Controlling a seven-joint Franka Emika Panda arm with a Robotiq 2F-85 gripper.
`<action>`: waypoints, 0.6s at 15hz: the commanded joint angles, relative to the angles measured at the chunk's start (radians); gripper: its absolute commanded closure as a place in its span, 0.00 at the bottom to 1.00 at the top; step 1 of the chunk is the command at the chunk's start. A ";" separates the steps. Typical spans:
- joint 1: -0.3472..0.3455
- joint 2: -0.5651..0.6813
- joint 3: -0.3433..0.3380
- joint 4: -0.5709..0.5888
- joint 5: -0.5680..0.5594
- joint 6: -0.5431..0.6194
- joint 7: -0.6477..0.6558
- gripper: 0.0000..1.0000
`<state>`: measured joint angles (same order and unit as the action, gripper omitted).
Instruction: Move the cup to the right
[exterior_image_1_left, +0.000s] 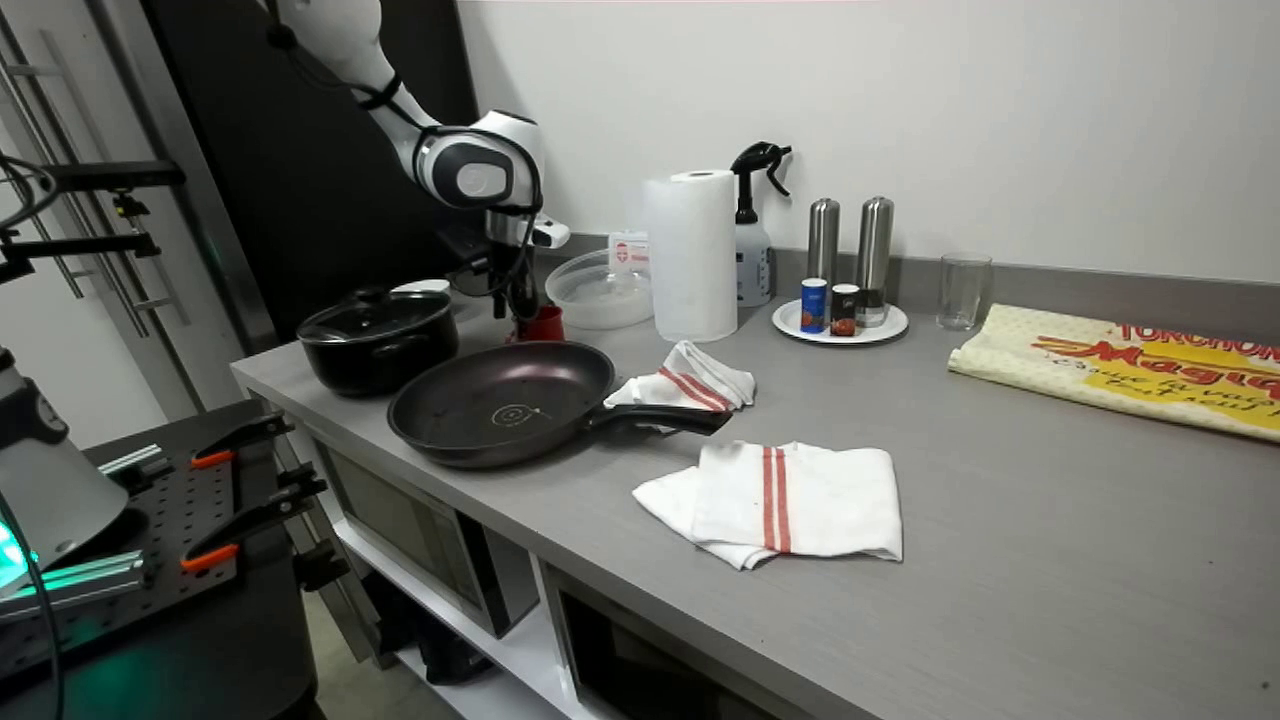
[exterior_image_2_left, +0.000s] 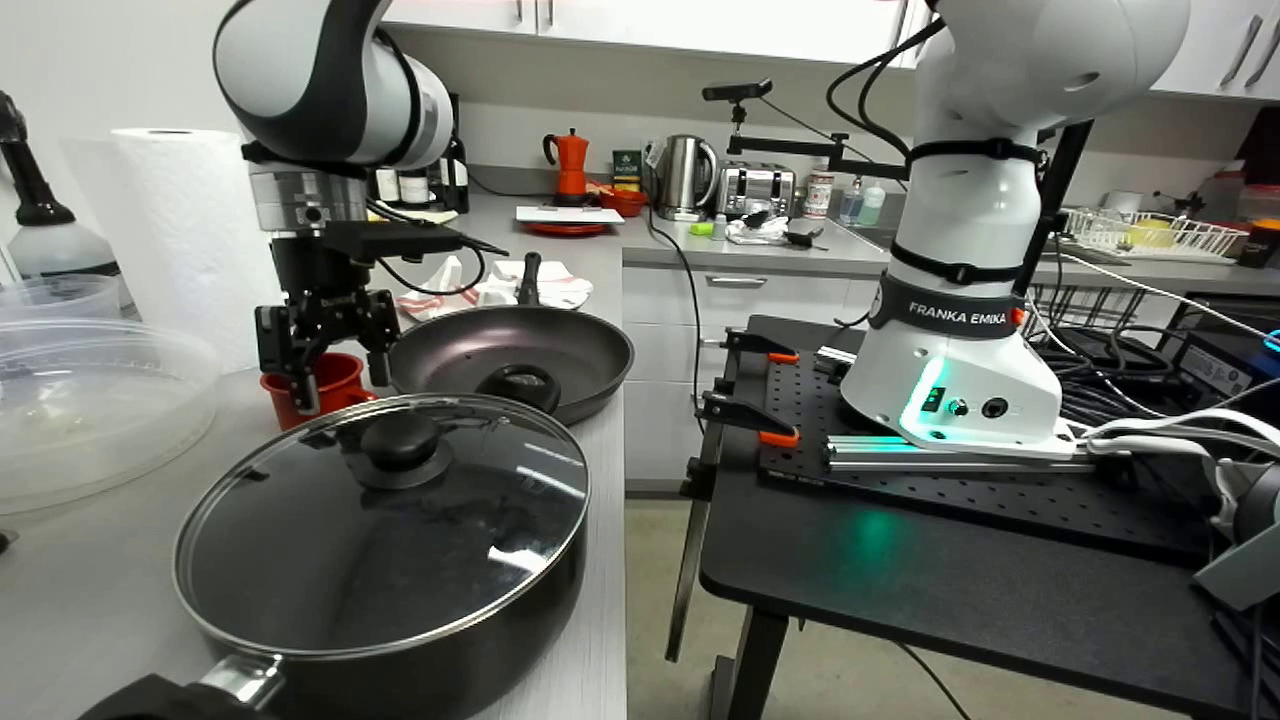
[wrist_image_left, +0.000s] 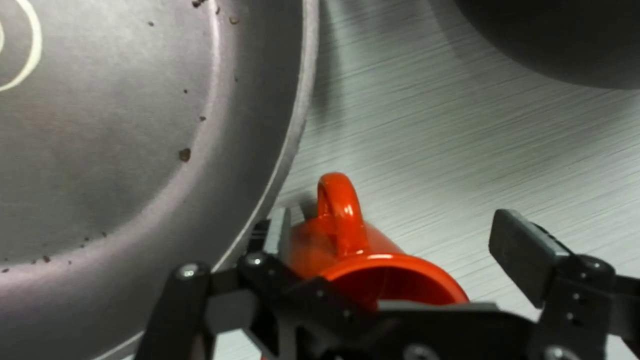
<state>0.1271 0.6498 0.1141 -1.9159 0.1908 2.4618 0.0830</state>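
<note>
The red cup (exterior_image_1_left: 543, 325) stands on the grey counter behind the black frying pan (exterior_image_1_left: 470, 430). In an exterior view, the cup (exterior_image_2_left: 340, 382) is partly hidden by my gripper (exterior_image_2_left: 342, 372), which points down at it. In the wrist view, my gripper (wrist_image_left: 400, 245) is open. One finger is close beside the cup (wrist_image_left: 345, 230), between it and the pan rim (wrist_image_left: 295, 125); I cannot tell whether it touches. The other finger stands apart from the cup across a gap. The cup's handle points away from the gripper base, and part of its mouth is hidden by the gripper.
A black lidded pot (exterior_image_2_left: 400, 560) stands near the cup and pan. A see-through plastic container (exterior_image_2_left: 100, 430) and a paper towel roll (exterior_image_1_left: 695, 260) stand behind. White towels (exterior_image_1_left: 830, 500), a plate (exterior_image_1_left: 890, 328) with silver shakers (exterior_image_1_left: 874, 245) and a glass (exterior_image_1_left: 962, 290) are further along.
</note>
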 joint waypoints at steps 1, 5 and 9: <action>0.015 0.033 -0.013 0.043 -0.022 -0.011 0.033 0.00; 0.016 0.037 -0.013 0.053 -0.022 -0.010 0.034 0.43; 0.018 0.039 -0.013 0.057 -0.023 -0.009 0.035 0.72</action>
<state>0.1294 0.6707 0.1115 -1.8904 0.1898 2.4614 0.0859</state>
